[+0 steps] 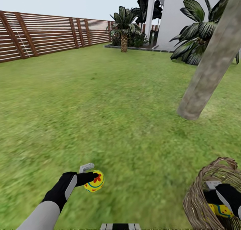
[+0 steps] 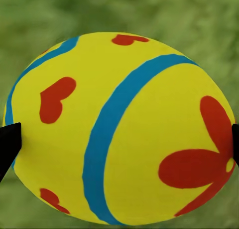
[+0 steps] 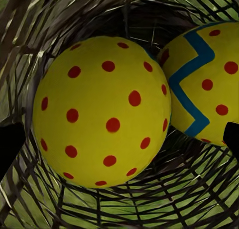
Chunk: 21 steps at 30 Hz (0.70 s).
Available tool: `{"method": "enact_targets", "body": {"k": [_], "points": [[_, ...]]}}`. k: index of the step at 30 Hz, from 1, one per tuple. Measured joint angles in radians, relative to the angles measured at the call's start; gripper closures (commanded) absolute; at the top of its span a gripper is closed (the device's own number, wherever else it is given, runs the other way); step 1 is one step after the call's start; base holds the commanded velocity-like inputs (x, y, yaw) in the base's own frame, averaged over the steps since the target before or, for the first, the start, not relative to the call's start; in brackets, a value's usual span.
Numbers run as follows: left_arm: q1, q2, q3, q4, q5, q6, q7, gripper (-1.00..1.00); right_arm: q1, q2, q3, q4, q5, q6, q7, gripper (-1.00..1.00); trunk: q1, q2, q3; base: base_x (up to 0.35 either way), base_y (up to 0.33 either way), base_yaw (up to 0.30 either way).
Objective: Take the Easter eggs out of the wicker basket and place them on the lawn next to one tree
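I have one Easter egg (image 1: 94, 181) pinched in my left gripper (image 1: 91, 176), held low over the lawn (image 1: 100, 106) at the near left. In the left wrist view that flowered egg (image 2: 119, 129) sits between the two dark fingertips (image 2: 9, 144), one near each end of its length, with blurred grass behind it. That looks to me like a hold nearly end to end, not across the belly.

My right gripper (image 1: 221, 193) is down inside the wicker basket (image 1: 197, 196) at the near right. The right wrist view looks into the weave at a red-dotted egg (image 3: 102, 112) and, touching it, a zigzag egg (image 3: 204, 84). The dotted one lies between the dark fingertips (image 3: 10, 149), which stand wide and clear of it, so I am not gripping anything there.

The tree trunk (image 1: 211, 63) rises from the grass to the far right, beyond the basket, with short palms (image 1: 124, 26) and a slatted fence (image 1: 50, 32) further back.

I judge these eggs light, hard and smooth, so apt to squirt out if squeezed near an end. I would close on the dotted egg at its middle, gently. The open weave looks stiff, and a fingertip could snag on it.
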Motion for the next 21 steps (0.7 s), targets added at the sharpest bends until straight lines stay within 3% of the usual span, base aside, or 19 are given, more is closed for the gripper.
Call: {"method": "enact_targets", "body": {"k": [21], "points": [[0.0, -0.021, 0.0, 0.008, -0.004, 0.0, 0.0, 1.0, 0.0, -0.001, 0.001, -0.02, 0.0, 0.006, 0.0, -1.0, 0.007, -0.004, -0.066, 0.019, 0.0, 0.0]]}}
